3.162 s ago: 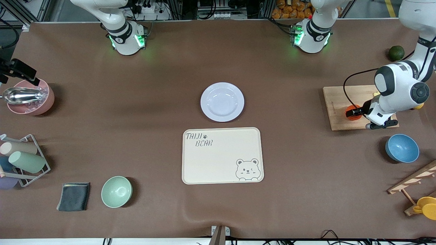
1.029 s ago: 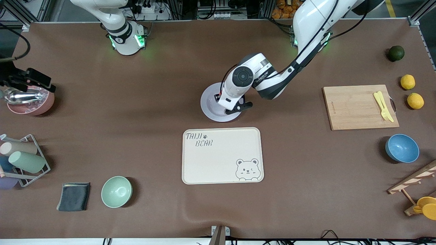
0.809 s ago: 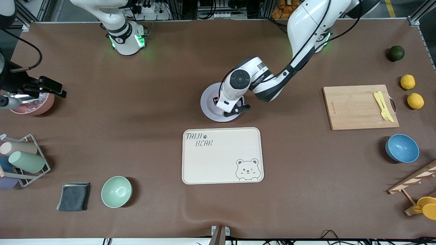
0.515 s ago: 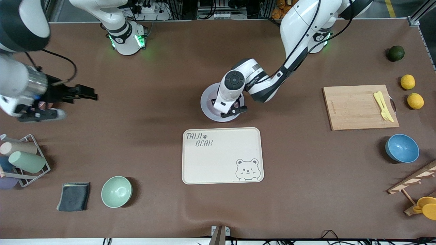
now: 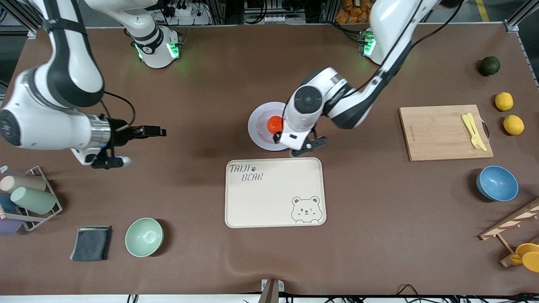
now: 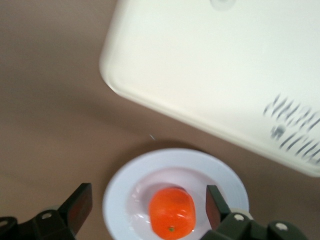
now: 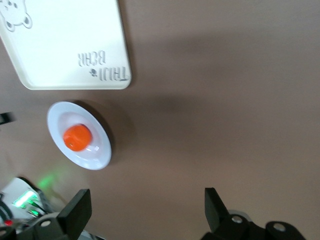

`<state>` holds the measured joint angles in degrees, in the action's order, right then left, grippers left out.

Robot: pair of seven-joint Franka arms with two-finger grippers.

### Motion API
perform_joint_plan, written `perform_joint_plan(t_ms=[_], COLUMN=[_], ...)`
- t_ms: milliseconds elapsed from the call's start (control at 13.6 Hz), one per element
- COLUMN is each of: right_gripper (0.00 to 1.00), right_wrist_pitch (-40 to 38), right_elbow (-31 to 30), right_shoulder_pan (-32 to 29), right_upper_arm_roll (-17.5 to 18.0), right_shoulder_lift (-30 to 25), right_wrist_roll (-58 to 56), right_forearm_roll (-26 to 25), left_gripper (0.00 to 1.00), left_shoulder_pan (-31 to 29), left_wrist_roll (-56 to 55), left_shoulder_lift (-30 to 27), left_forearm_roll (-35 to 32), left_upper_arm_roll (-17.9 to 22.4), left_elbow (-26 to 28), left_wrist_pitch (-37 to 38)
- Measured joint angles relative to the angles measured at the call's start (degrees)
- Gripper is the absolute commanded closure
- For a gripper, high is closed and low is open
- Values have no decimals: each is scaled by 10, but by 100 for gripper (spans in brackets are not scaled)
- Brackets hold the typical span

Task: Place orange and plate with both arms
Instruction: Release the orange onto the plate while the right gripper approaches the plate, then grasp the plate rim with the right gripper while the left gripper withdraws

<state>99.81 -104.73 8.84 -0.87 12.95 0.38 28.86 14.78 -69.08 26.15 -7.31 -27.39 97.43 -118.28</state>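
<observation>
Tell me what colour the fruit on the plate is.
Bright red-orange. The orange sits in the pale lavender-white plate, clearest in the left wrist view.

Only one piece of lettering can be read. The words "TAIJI BEAR" are printed in dark outlined capitals on the cream tray [image 5: 276, 192], set in two lines at the corner toward the robots' bases and the right arm's end of the table, with a small paw print placed after the first word. A line drawing of a winking bear's face is printed at the tray's diagonal corner, nearer the front camera. The same lettering is seen turned about in the right wrist view [image 7: 70, 45] and blurred past reading in the left wrist view [image 6: 210, 75]. A faint mark along the edge of the cutting board [image 5: 442, 132] cannot be read.
</observation>
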Motion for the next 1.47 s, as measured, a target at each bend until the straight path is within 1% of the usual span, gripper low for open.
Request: perform_joint_plan(t_ms=[147,294,441,588,735,882,1029,1103,1250,1324,1471], right_gripper=[0,0,0,0,0,0,0,0,0,0,0], right_wrist_pitch=[83,136,168,206,249,292,327,342,378,392,399], right_elbow=[-67,-120,-155,-177,-196,-212,-218,-219,-220,-220,-220], right_shoulder_pan=[37,70,99,137,178,205,224,236,265,277,289], right_upper_arm_roll=[1,2,3,3,3,3,3,3,3,3,3], right_shoulder_lift=[-1,-2,-2,-3,-1,10,31,41,59,66,77], right_wrist_roll=[0,0,0,0,1,1,1,-1,-4,-4,-15], right_forearm_roll=[61,119,181,226,251,256,272,294,329,339,368], left_gripper=[0,0,0,0,0,0,0,0,0,0,0], left_shoulder_pan=[-42,-85,-122,-153,-174,-196,-219,-226,-223,-217,-193], left_wrist_roll=[49,100,137,185,239,315,371,398,452,482,537], left_shoulder_lift=[-64,-110,-142,-168,-189,-200,-207,-212,-225,-233,-250], left_forearm_roll=[-1,-1,-1,-1,-1,-1,0,3,20,31,45], left_upper_arm_roll=[1,2,3,4,4,5,7,12,49,78,149], left_elbow=[1,2,2,-1,-22,-57,-74,-77,-80,-80,-80], left_wrist_pitch=[34,52,71,80,129,196,221,227,244,254,275])
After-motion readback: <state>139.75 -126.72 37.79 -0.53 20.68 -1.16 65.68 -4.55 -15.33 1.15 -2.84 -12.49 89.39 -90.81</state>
